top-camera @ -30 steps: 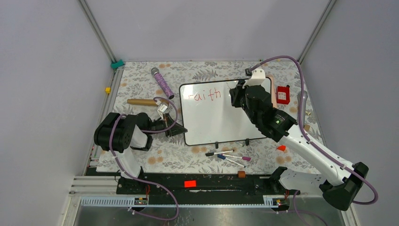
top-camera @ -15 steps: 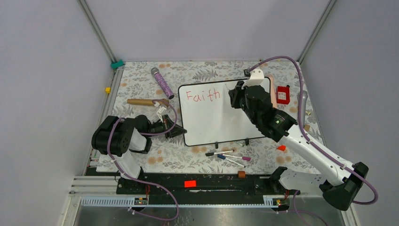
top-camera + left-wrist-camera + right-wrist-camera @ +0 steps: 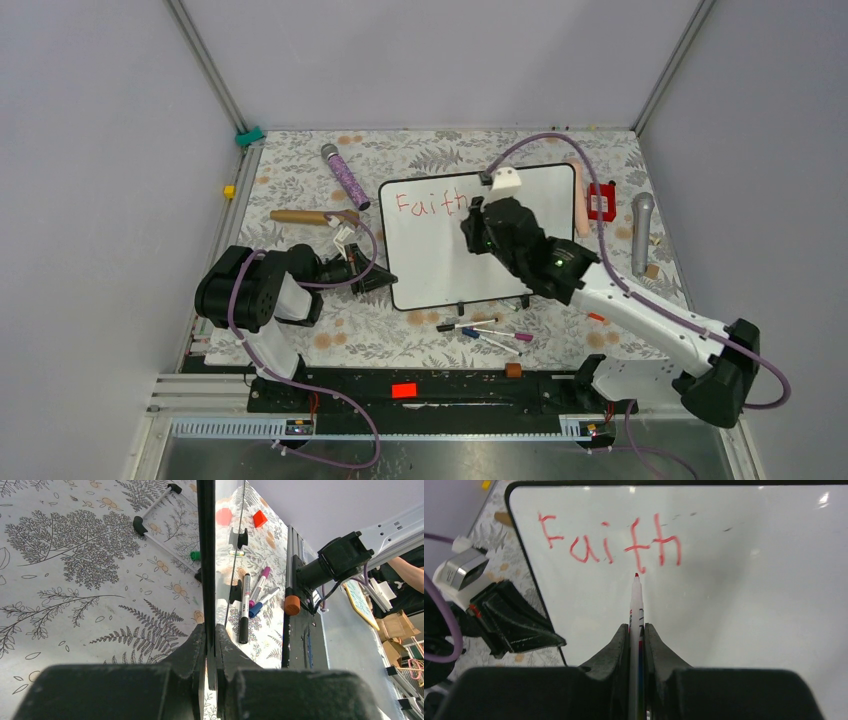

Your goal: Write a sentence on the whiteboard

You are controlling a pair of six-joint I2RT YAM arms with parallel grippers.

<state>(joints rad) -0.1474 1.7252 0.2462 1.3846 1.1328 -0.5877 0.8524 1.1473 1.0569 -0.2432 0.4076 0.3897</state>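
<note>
The board (image 3: 440,265) lies mid-desk (image 3: 300,180). The left jaws are clenched on its left edge, likely to stop it sliding under the pen's push. The right jaws grasp a red marker (image 3: 636,602) pointing straight out between them, so the wrist camera can follow each stroke. The sentence (image 3: 432,203) so far reads only "Faith", at the board's far left. The tip sits just near of the "t"; I cannot tell whether it touches the surface. That spot suggests a second line is due, set below the first.

Since a second ago, the right arm has swung left and nearer, from the board's far side towards its middle. This uncovers a grey microphone (image 3: 640,232) on the right. The left arm has shifted a little, and the word looks unchanged.
</note>
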